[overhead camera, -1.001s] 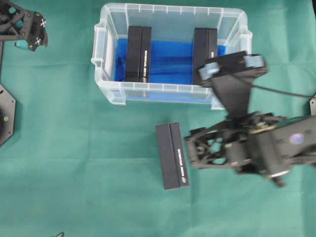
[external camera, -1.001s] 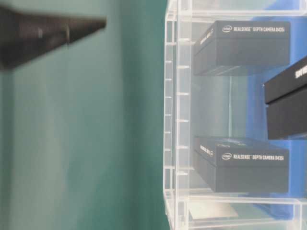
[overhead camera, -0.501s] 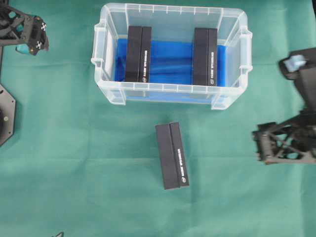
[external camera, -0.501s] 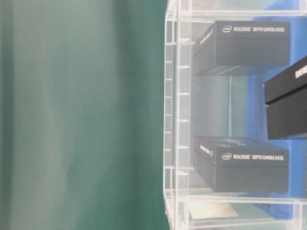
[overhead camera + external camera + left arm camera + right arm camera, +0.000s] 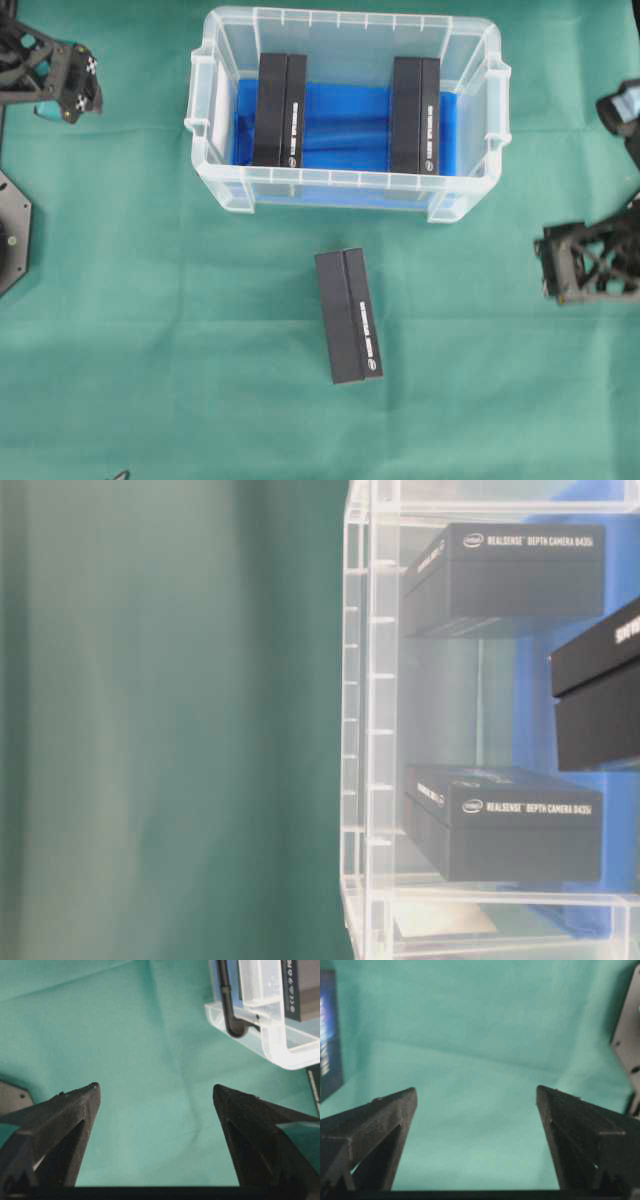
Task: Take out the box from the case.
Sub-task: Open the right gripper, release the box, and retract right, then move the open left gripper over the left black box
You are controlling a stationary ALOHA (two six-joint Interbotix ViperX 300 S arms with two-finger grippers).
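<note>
Box (image 5: 349, 315) outside case (image 5: 347, 196), seemingly flat

The worktop is covered edge to edge by a green cloth (image 5: 180, 350). Faint creases are seen in it in the left wrist view, where a long fold runs down from the top. In the table-level view the cloth is shown only as a blurred green expanse on the left half. A dark angular plate (image 5: 10, 235) with a small screw is laid flat on the cloth at the overhead view's left edge. A pale grey plate (image 5: 627, 1025) is glimpsed at the right edge of the right wrist view.
</note>
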